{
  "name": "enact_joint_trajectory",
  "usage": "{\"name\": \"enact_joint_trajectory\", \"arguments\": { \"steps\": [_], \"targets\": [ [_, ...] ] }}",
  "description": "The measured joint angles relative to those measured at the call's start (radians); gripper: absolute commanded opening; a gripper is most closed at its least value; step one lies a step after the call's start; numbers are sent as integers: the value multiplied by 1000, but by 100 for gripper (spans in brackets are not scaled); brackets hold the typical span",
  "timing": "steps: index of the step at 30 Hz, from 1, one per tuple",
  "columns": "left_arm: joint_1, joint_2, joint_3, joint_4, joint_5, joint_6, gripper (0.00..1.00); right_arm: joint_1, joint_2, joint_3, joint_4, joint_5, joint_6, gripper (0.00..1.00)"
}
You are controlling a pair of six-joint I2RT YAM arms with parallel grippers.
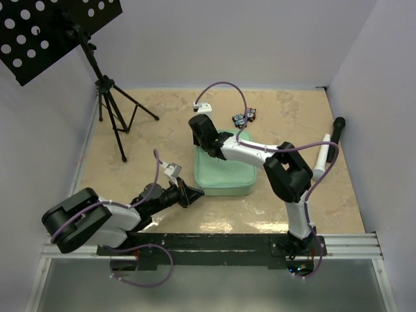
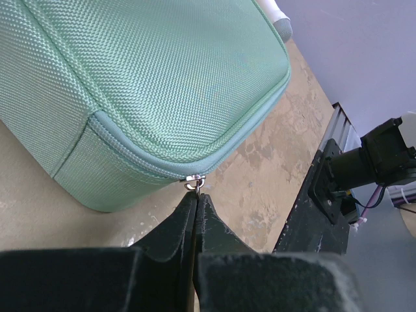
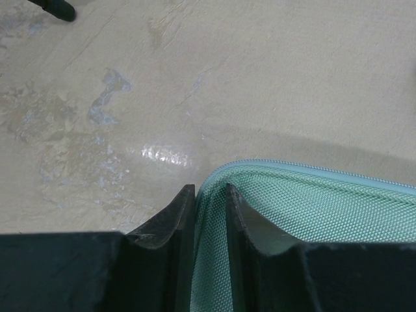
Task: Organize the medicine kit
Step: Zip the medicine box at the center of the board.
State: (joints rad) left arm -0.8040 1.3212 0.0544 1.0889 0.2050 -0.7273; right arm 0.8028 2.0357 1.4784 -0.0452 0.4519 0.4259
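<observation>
- Hiding the far-left corner of the mint-green fabric zip case in the top view, the right gripper reaches down onto it; its fingertips cannot be made out there.
- One case lies at the middle of the beige mottled table, just ahead of both arms. It looks almost square from above, so its long axis is hard to tell.
- The left gripper lies low, touching the case's near-left corner.
- Behind the case sit two small dark packets with red and blue marks, too small to read. One white tube lies to the right, and one black tripod stand with a perforated panel stands at the far left.
- The left wrist view cuts the case off at top and left. One rounded corner points at the camera.
- The left gripper is pressed together, pinching the small silver zip pull at that corner.
- The right wrist view shows only one curved corner of the case.
- The right gripper pinches the case's edge; green fabric fills the gap between its black fingers.
</observation>
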Motion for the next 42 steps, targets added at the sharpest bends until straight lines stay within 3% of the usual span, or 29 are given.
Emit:
{"name": "enact_joint_trajectory", "arguments": {
  "steps": [16,18,23,25,33,42],
  "targets": [
    [-69,217,150,71,-5,-2,0,-1,-8,-36,68,-1,8,0],
    [-71,214,140,77,-11,-2,0,-4,-14,-44,74,-7,8,7],
    [-77,156,90,71,-38,6,0,-18,-42,-48,39,-43,8,44],
    [-82,132,78,58,-41,13,0,-25,-61,-48,-1,-63,10,52],
    [-89,95,74,10,-52,36,0,-51,-186,-106,-140,-104,11,64],
    [-40,58,72,-43,-64,64,0,-178,-525,-348,-166,-75,48,65]
  ]
}}
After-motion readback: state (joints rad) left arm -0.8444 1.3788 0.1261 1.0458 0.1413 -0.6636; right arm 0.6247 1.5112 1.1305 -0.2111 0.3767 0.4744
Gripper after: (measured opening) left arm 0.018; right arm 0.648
